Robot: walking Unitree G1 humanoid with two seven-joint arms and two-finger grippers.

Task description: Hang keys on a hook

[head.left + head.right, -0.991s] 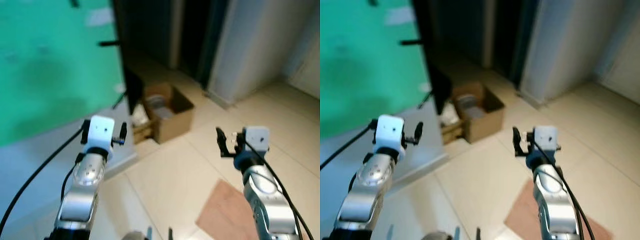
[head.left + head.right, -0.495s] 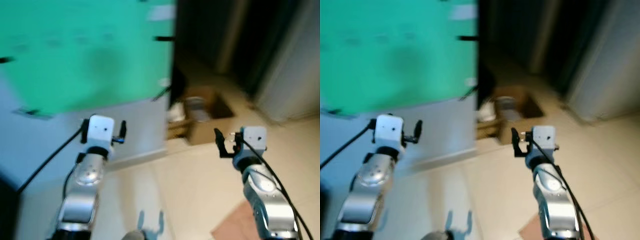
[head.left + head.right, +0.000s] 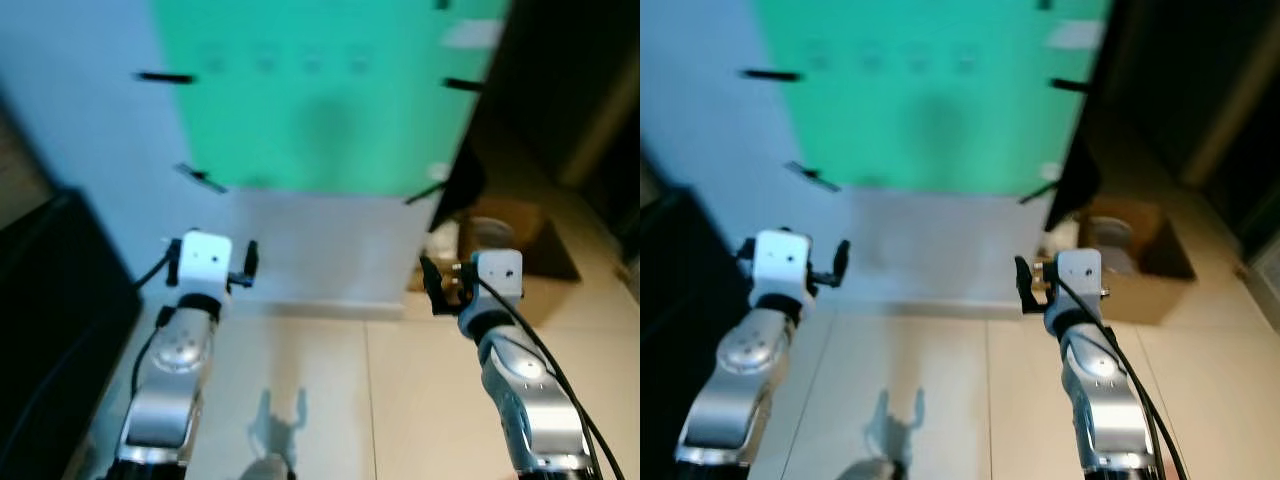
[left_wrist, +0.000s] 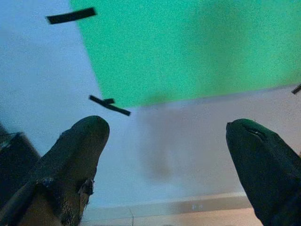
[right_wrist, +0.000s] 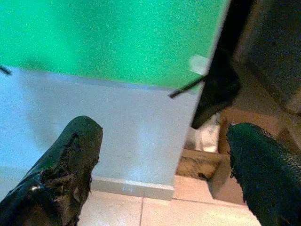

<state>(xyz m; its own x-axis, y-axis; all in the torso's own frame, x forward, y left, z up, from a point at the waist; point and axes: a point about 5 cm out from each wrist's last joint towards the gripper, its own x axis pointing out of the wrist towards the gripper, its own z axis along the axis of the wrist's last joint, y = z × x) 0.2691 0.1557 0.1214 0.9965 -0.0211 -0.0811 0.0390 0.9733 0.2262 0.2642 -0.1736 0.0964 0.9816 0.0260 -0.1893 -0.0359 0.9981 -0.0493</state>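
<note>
Ahead of me stands a pale, smooth wall point(image 3: 90, 110) with a large flat green sheet point(image 3: 330, 100) fixed to it, its surface matte and its edges straight. Short black strips point(image 3: 165, 77) sit at its corners and along its sides, thin and dark like tape. Below the sheet the wall meets a low skirting board point(image 3: 320, 305) and then glossy cream floor tiles point(image 3: 400, 400) with fine grout lines.

My left gripper point(image 3: 240, 268) is raised in front of the wall, on a rounded silver forearm capped by a white boxy wrist block. Seen along the wrist, its two fingers point(image 4: 75, 155) are blunt, rounded and black, with a scuffed rubbery skin, and they stand wide apart with nothing between them. My right gripper point(image 3: 437, 290) is raised at about the same height, nearer the dark edge of the sheet; its fingers point(image 5: 66, 165) are likewise spread, worn and crackled on the inner face, gripping nothing.

To my right a brown cardboard box point(image 3: 530, 250) sits open on the floor beside a dark doorway point(image 3: 570, 70). To my left is a black, flat-sided piece of furniture point(image 3: 50, 320).

I cannot make out the keys, and the sheet is too blurred to tell whether the faint marks near its top are hooks.
</note>
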